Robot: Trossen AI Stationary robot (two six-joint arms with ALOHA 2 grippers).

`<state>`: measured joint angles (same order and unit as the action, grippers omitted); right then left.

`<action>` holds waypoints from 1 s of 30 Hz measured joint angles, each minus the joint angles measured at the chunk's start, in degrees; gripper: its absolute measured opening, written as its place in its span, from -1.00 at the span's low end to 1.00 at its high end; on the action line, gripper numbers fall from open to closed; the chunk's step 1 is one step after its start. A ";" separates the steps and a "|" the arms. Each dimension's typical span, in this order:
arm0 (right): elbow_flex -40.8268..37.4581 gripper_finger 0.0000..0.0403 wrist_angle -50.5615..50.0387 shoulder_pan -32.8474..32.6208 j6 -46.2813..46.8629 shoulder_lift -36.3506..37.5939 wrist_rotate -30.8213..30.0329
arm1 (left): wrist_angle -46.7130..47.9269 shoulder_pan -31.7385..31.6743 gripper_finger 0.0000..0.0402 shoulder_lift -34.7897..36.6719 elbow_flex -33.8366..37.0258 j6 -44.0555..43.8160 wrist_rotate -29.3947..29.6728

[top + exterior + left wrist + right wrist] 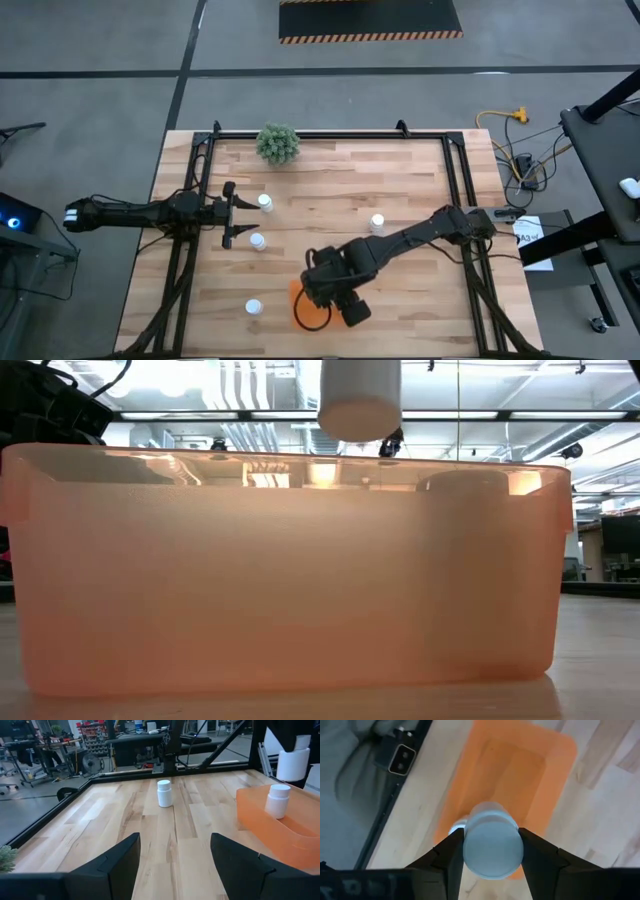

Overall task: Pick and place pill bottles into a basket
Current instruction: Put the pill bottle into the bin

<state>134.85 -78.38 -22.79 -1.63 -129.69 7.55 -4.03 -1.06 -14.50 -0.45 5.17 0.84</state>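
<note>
The right end effector (492, 845) holds one small white cylindrical pill bottle (492, 842) clamped between its two dark fingers (451, 852). It hangs directly above the shallow bright-orange rectangular plastic basket (550, 765). In the right wrist view, the bottle's round end faces the camera and the basket floor fills the space behind it. The bottle's long axis is therefore vertical, and the basket lies straight below it. The low view confirms this: the bottle hangs clear above the near basket rim and does not touch it.

A second white pill bottle (277, 800) already stands upright inside the basket, toward one end. The coming release depends on the held bottle being over bare basket floor and not over that standing bottle. From these views it appears offset from it, but the margin cannot be judged.

The left end effector (172, 865) waits low over the wooden tabletop (330, 190) at the left side, fingers partly open and empty. Another white pill bottle (164, 793) stands upright on the tabletop ahead of it.
</note>
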 joint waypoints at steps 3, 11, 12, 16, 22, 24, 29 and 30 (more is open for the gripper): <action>0.02 -0.25 0.57 -0.29 0.07 -0.36 0.08 | 0.00 0.00 0.12 0.00 -0.02 0.00 0.00; -0.29 -0.25 3.12 -0.61 -1.53 -1.62 0.50 | 0.00 -0.02 0.12 -0.08 -0.01 0.00 0.00; -0.28 -0.25 3.00 -0.61 -1.55 -1.62 0.50 | 0.00 -0.02 0.12 0.02 -0.02 0.00 0.00; -0.51 -0.24 4.46 -0.78 -1.49 -1.67 0.87 | 0.00 -0.07 0.12 -0.02 0.00 0.00 0.00; -0.80 -0.24 5.72 -1.33 -1.61 -1.70 1.50 | 0.00 -0.06 0.12 0.02 0.00 0.00 0.00; -0.83 -0.24 6.59 -1.38 -1.73 -2.29 1.51 | 0.00 -0.05 0.12 0.02 0.00 0.00 0.00; -1.26 -0.24 7.09 -1.44 -2.89 -3.53 1.51 | 0.00 -0.04 0.12 -0.02 0.00 0.00 -0.01; -1.27 -0.24 7.04 -1.44 -3.09 -4.05 1.51 | 0.00 -0.04 0.12 -0.06 -0.01 0.00 0.00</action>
<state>133.58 -71.35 -24.23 -4.71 -133.74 9.06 -4.03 -1.10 -14.56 -0.46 5.17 0.84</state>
